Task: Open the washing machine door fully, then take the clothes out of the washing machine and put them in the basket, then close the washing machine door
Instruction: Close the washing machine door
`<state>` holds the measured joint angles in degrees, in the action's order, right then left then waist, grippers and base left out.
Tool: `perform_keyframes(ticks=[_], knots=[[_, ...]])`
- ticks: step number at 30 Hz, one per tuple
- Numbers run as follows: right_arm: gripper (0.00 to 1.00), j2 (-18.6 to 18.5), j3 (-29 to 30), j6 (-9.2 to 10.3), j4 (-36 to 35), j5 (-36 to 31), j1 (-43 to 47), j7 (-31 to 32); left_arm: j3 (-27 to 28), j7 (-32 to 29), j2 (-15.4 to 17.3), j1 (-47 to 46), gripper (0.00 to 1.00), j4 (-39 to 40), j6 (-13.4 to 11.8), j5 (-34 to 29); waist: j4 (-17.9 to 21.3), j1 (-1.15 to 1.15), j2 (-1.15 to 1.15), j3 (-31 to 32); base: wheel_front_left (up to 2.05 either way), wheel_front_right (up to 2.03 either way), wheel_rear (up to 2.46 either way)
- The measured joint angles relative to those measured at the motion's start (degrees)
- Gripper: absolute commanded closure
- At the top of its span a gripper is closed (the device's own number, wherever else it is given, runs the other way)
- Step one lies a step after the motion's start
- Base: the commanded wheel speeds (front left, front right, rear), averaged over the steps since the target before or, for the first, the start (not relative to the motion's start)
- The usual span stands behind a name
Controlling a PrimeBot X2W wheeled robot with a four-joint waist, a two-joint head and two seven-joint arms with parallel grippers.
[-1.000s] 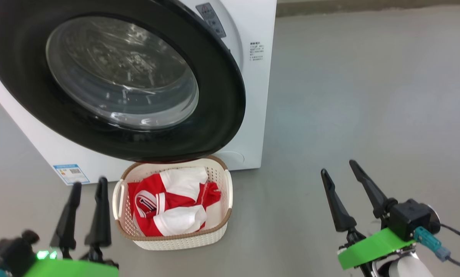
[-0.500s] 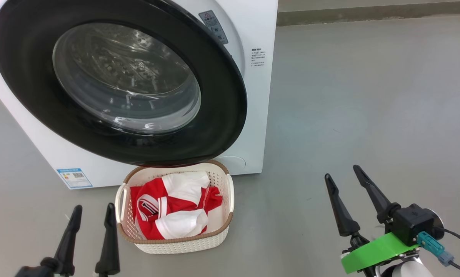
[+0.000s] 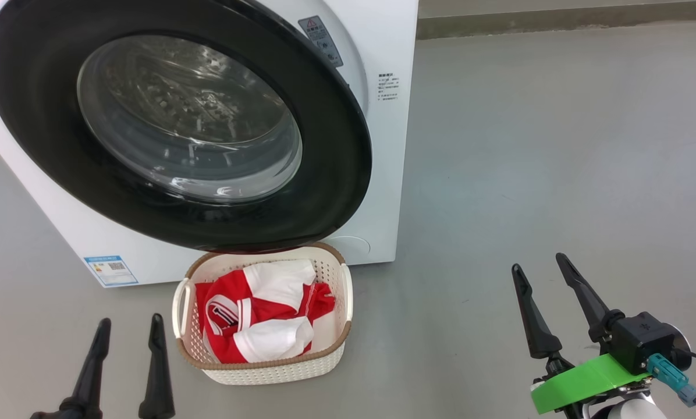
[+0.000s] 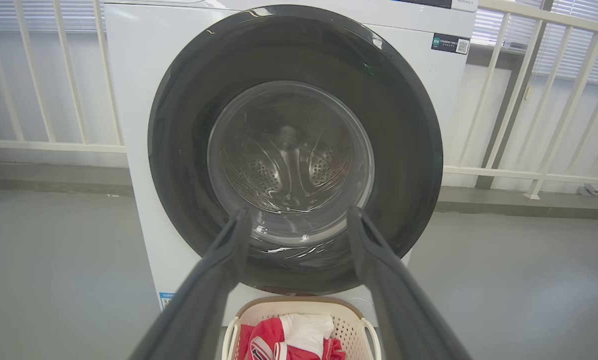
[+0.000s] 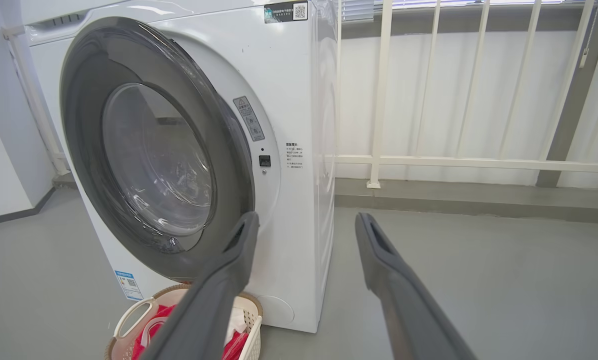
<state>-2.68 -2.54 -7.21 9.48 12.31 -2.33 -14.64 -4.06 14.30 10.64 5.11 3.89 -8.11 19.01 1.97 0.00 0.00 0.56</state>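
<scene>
The left claw (image 3: 130, 321) rests low at the left, fingers apart and empty, pointing at the door (image 3: 179, 116). The door stands ajar, I judge: in the right wrist view its right edge sits off the washer (image 3: 383, 174) and the latch hole (image 5: 264, 160) is uncovered. Through the glass the left wrist view shows bare steel drum, with no red cloth that I can make out.

The door is rigid and fairly heavy, swinging on a hinge that seems to be on its left. Its glossy black rim looks slippery, so a flat push should suit better than a pinch. The place to press is the rim near the free right edge, not the bulging glass.

Below the door, the basket (image 3: 266, 362) sits on the floor just before the washer, holding the clothes (image 3: 255, 314). These are light, soft and thin, and need no further hold.

The right claw (image 3: 539, 262) hangs well apart at the right, fingers spread and empty.

Against a second ago, the left claw has sunk in the head view, its green wrist gone below the edge. The right claw has slid a little right and down. The view itself has shifted slightly; door, basket and clothes lie as they were.
</scene>
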Motion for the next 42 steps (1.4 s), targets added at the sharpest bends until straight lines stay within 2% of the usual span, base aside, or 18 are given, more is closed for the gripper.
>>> perform_keyframes(ticks=[18, 20, 22, 24, 26, 27, 28, 29, 37, 42], knots=[[0.0, 0.01, 0.44, 0.0, 0.71, -0.24, 0.01, 0.01, 0.67, 0.0, -1.26, 0.05, 0.0, -0.46, 0.02, -1.52, -0.26, 0.0, 0.0, 0.12, 0.0, 0.0, 0.0], [0.15, 0.01, 0.36, 0.0, 0.82, -0.24, 0.04, 0.01, 0.68, 0.0, -1.33, 0.05, 0.0, -0.45, 0.07, -1.64, -0.51, 0.0, 0.0, 0.12, 0.0, 0.0, 0.0], [0.51, 0.01, 0.33, 0.0, 1.03, -0.24, 0.05, 0.01, 0.65, 0.0, -1.45, 0.06, 0.0, -0.44, 0.08, -1.86, -0.84, 0.0, 0.0, 0.07, 0.0, 0.0, 0.0], [0.58, 0.01, 0.34, 0.0, 1.07, -0.24, 0.05, 0.01, 0.47, 0.0, -1.49, 0.07, 0.0, -0.45, 0.11, -1.87, -1.3, 0.0, 0.0, 0.0, 0.0, 0.0, 0.0], [0.75, 0.01, 0.33, 0.0, 1.14, -0.24, 0.05, 0.01, 0.19, 0.0, -1.59, 0.07, 0.0, -0.45, 0.15, -1.92, -1.87, 0.0, 0.0, -0.09, 0.0, 0.0, 0.0], [0.9, 0.01, 0.32, 0.0, 1.23, -0.24, 0.05, 0.01, -0.02, 0.0, -1.65, 0.07, 0.0, -0.45, 0.16, -1.92, -2.17, 0.0, 0.0, -0.14, 0.0, 0.0, 0.0], [0.9, 0.01, 0.33, 0.0, 1.34, -0.25, 0.05, 0.01, -0.24, 0.0, -1.7, 0.07, 0.0, -0.45, 0.32, -1.94, -2.52, 0.0, 0.0, -0.2, 0.0, 0.0, 0.0], [1.0, 0.01, 0.33, 0.0, 1.47, -0.32, 0.05, 0.01, -0.48, 0.0, -1.81, 0.07, 0.0, -0.45, 0.59, -2.04, -2.87, 0.0, 0.0, -0.26, 0.0, 0.0, 0.0], [1.0, 0.02, 0.41, 0.0, 2.04, -1.46, -0.61, 0.01, -2.07, 0.0, -2.29, -0.2, 0.0, -0.33, 0.67, -2.86, -5.96, 0.0, 0.0, -1.67, 0.0, 0.0, 0.0], [1.0, 0.0, -0.07, 0.0, 3.35, -2.48, -4.81, 0.01, -3.31, 0.0, -2.54, -1.58, 0.0, -0.23, 1.16, -2.9, -7.88, 0.0, 0.0, -3.52, 0.0, 0.0, 0.0]])
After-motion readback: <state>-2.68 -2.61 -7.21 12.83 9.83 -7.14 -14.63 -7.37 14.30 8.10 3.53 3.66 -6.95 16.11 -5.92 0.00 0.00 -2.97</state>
